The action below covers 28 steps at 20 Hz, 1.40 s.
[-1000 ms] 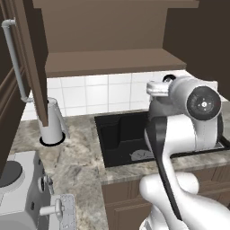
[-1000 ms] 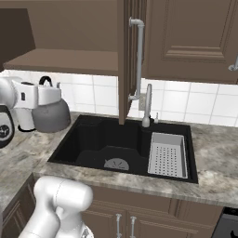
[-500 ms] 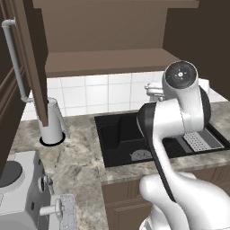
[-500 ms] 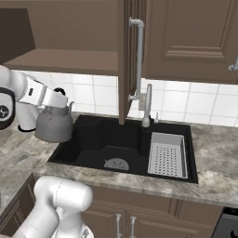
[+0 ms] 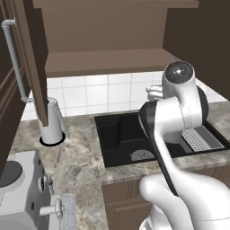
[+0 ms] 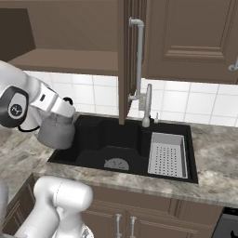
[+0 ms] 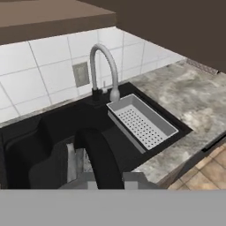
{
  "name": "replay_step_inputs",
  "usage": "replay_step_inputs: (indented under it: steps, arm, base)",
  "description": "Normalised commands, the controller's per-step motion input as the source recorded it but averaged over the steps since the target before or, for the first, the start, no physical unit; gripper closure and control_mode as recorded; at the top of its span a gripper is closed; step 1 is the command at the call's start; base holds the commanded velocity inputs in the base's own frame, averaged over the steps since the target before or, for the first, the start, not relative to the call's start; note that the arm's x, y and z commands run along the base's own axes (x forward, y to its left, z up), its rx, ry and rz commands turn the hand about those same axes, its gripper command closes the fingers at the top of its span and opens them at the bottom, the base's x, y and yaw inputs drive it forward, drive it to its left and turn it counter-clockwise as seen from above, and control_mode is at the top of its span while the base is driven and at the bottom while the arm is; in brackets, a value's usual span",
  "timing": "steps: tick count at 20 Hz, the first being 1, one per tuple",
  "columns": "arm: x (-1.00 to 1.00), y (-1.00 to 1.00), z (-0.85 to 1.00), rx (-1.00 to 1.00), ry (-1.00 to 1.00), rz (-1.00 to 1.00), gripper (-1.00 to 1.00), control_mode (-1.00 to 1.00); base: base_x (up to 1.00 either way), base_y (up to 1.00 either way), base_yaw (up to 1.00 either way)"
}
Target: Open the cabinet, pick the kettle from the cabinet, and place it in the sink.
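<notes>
arm (image 6: 28,100) bent low, kettle (image 6: 56,130) over sink (image 6: 97,139)

A grey marbled counter (image 5: 81,161) is running beneath the tiled wall, with the black sink (image 6: 100,144) sitting recessed in it. A grey perforated tray (image 6: 168,155) is resting in the basin's right part, against its right wall. A curved faucet (image 7: 102,70) is standing at the counter's back edge, just behind the tray. Toward the counter's left end, a white electric kettle (image 5: 51,121) is standing upright near the back wall.
</notes>
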Motion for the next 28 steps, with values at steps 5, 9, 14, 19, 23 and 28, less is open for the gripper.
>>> replay_step_inputs:
  steps: [5,9,14,19,23,28]
  arm:
    - [0.17,-0.09,-0.5,0.03,-0.1,-0.08,1.0,-1.0]
    - [0.27,-0.12,-0.45,0.02,-0.03,-0.12,1.0,-1.0]
    - [0.31,-0.13,-0.35,0.02,-0.03,-0.12,1.0,-1.0]
    - [0.34,-0.07,-0.24,0.0,0.0,-0.17,1.0,-1.0]
    - [0.38,-0.01,-0.2,0.0,0.0,-0.23,1.0,-1.0]
    - [0.36,0.0,-0.19,0.0,0.0,-0.26,1.0,-1.0]
  base:
    - [0.0,0.0,0.0]
    - [0.0,0.0,0.0]
    - [0.0,0.0,0.0]
    - [0.0,0.0,0.0]
    - [0.0,0.0,0.0]
    - [0.0,0.0,0.0]
